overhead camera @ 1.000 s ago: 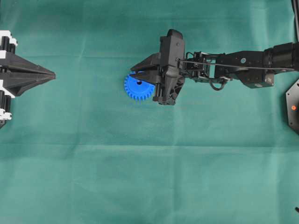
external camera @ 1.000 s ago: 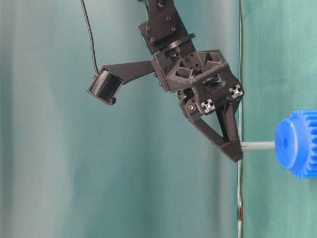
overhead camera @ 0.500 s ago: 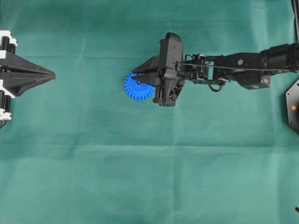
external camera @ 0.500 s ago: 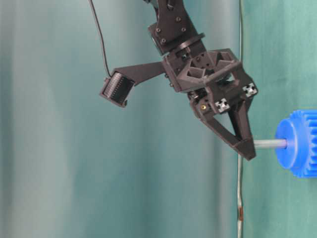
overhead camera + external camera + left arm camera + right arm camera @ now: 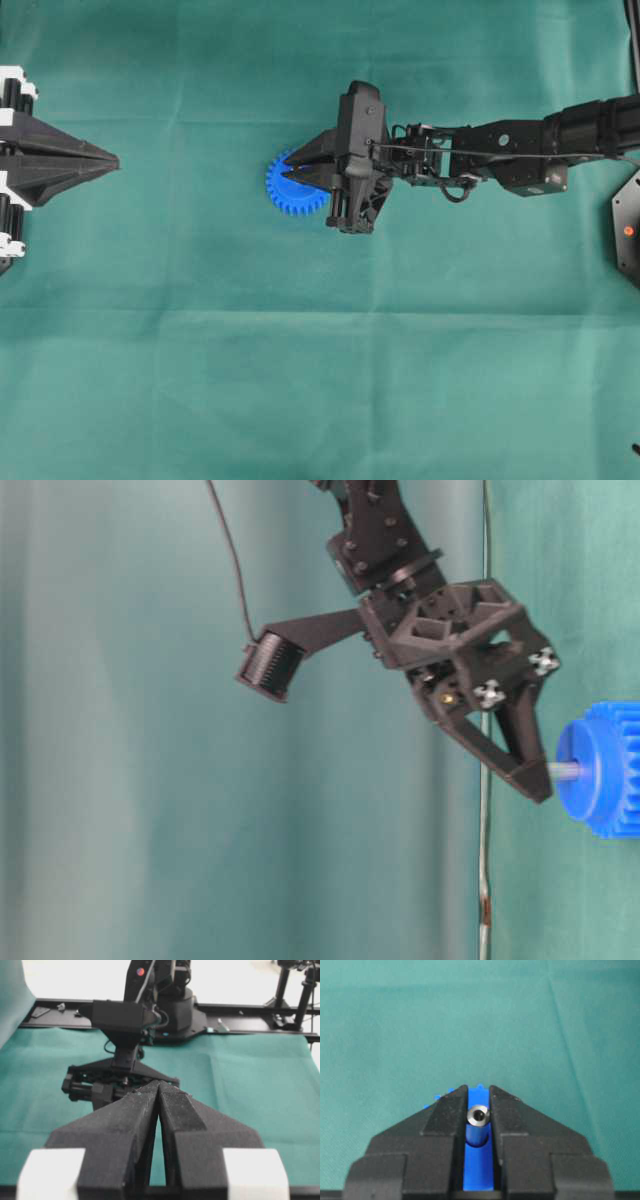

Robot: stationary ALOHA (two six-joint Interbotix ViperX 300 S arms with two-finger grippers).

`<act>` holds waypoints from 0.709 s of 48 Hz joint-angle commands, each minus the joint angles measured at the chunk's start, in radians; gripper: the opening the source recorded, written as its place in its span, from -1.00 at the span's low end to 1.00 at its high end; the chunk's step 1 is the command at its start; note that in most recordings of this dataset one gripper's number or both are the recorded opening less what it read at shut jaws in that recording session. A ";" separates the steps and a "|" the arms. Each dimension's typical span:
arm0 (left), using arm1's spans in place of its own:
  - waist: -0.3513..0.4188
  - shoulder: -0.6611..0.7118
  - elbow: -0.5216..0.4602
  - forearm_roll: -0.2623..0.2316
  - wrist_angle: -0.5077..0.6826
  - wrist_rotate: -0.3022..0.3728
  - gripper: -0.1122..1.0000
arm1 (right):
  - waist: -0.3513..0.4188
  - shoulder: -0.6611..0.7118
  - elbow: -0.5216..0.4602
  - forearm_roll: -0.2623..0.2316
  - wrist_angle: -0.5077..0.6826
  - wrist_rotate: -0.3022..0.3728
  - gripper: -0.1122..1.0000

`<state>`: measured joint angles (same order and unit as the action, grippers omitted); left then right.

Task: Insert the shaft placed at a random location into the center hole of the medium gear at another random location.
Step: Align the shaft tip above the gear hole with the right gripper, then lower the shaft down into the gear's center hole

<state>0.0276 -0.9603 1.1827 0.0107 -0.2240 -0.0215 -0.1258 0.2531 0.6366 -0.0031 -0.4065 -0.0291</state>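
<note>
Right wrist: shaft [image 5: 478,1115] between pincer [image 5: 479,1110] tips

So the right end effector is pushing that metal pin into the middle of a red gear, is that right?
Nearly: the medium gear is bright blue, not red, as the table-level view shows. The right end effector does hold the shaft at the gear's middle.

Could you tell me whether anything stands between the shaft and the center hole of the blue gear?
Nothing visible does. The right pincer is shut on the shaft, whose tip already meets the hub of the medium gear; the center hole itself is hidden.
</note>
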 commanded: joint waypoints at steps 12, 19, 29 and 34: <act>0.002 0.008 -0.017 0.003 -0.005 -0.002 -0.79 | 0.006 0.003 -0.018 0.005 -0.015 0.026 -0.56; 0.003 0.008 -0.015 0.003 -0.005 -0.002 -0.79 | 0.006 0.005 -0.015 0.003 -0.015 0.026 -0.56; 0.003 0.008 -0.015 0.003 -0.005 -0.002 -0.79 | 0.006 0.005 -0.014 0.003 -0.015 0.026 -0.56; 0.003 0.008 -0.015 0.002 -0.005 -0.002 -0.79 | 0.006 0.005 -0.012 0.003 -0.014 0.026 -0.56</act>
<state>0.0276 -0.9603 1.1827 0.0107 -0.2240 -0.0215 -0.1258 0.2730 0.6351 -0.0015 -0.4111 -0.0169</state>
